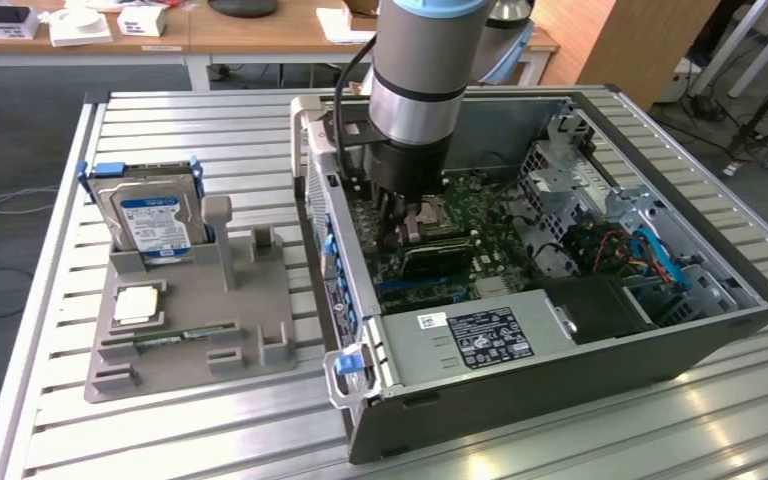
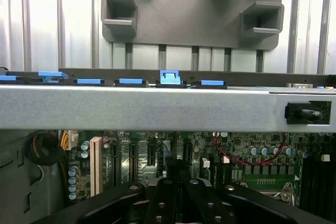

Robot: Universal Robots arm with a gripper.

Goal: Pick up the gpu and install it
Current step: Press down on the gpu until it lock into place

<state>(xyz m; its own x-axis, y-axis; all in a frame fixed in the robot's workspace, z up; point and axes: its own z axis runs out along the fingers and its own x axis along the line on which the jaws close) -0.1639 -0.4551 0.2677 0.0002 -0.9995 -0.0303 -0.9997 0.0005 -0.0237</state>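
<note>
Black gripper (image 2: pixel 176 192) sits closed inside the computer case (image 1: pixel 531 390), above its motherboard (image 1: pixel 471 215); whether it holds the gpu, I cannot tell; install step seemingly underway; seating needs slot alignment.

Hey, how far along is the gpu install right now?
Pickup looks done: the gray holder carries the hard drive, but no card stands between its upright posts. In hand: the gripper is shut, low inside the case over the motherboard's expansion slots. Left open: whether the gpu is seated in a slot cannot be told here.
</note>
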